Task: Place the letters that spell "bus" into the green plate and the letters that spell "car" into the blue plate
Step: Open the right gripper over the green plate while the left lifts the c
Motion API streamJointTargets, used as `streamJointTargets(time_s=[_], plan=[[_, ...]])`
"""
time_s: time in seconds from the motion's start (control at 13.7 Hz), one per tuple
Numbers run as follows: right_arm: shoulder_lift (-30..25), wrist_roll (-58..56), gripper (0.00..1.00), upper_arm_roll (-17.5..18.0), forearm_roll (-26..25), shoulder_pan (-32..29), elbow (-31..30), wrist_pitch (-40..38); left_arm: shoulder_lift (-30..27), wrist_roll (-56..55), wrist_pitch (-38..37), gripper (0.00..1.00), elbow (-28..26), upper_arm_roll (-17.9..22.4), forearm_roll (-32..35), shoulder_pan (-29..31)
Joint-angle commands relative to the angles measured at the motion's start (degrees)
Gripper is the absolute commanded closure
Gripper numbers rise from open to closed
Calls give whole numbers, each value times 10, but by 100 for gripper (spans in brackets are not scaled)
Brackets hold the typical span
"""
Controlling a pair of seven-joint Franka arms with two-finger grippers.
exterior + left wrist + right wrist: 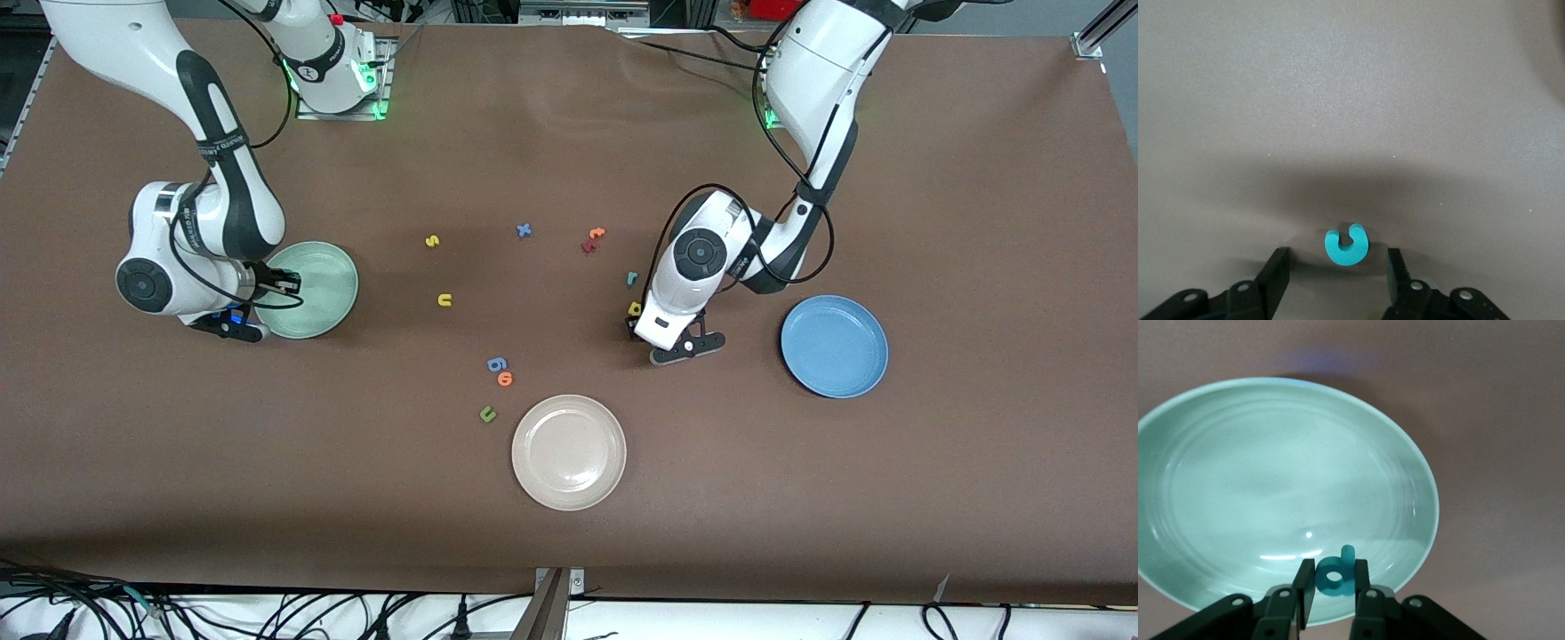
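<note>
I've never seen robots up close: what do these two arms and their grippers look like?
Both arms are glossy white with black joint bands and round black caps, trailing looped black cables. Green lights glow at their bases. The left gripper and right gripper have black two-finger jaws.

Bare table (pixel 933 160) around scattered letters (pixel 498 364)

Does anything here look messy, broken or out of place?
Nothing looks damaged or spilled. Small foam letters lie scattered on the table, upright plates apart. The right hand holds the teal b over the green plate; the left hand is low around the teal c.
</note>
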Motion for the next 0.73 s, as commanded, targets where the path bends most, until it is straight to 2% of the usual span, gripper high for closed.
streamJointTargets(time_s=[0.0,0.29,0.58,0.66], plan=[[-1,-9,2,1,8,0,5,-2,10,0,-1,36,21,0,-12,-1],[-36,33,2,9,9,7,12,-21,17,5,-2,41,25,1,-11,-1],[-46,167,2,87,11,7,40,-17,19,6,-2,45,25,0,-10,2],[-41,205,1,108,13,7,47,-7,19,7,-2,50,25,0,-10,2]])
